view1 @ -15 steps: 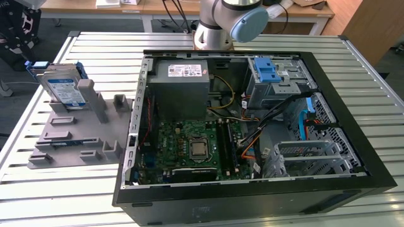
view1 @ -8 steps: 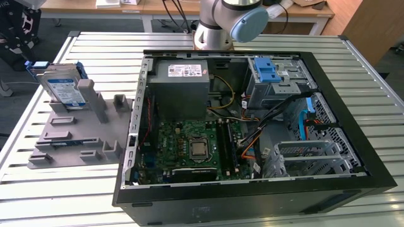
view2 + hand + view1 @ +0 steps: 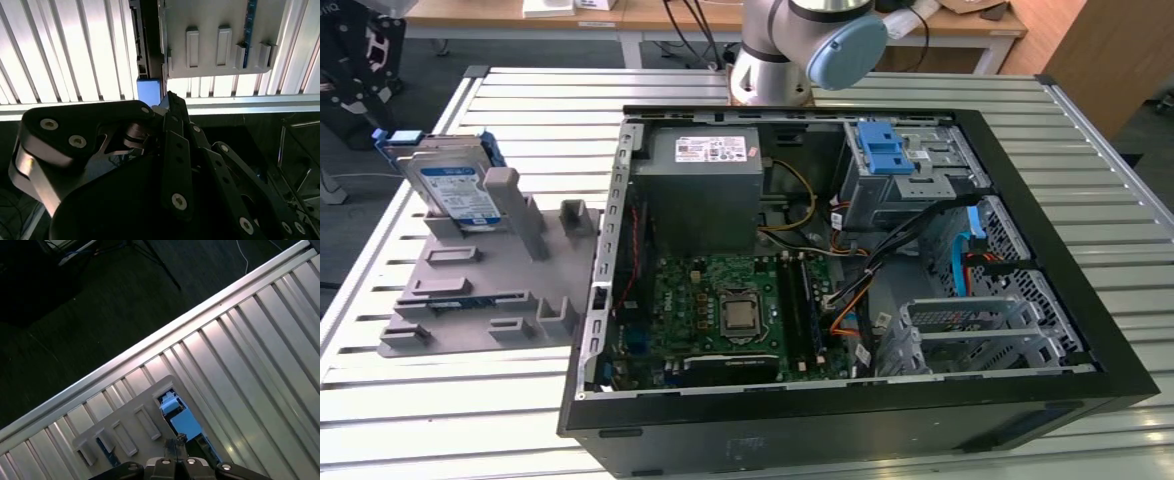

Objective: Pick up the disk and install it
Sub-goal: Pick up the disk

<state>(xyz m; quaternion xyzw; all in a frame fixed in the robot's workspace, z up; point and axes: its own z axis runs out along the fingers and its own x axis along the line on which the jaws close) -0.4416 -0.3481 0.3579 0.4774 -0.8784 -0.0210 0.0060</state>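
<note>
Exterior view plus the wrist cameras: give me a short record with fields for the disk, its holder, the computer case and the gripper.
holder: grey fixture on the slatted table, to the exterior view's left of the case
disk: standing on edge in the fixture, not yet picked up
computer case: lying on its side, panel off, inside exposed
gripper: shut, holding nothing, apart from the disk

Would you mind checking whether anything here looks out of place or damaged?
Nothing stands out: the disk stands on edge in the grey holder beside the open computer case, and nothing looks spilled or broken.
</note>
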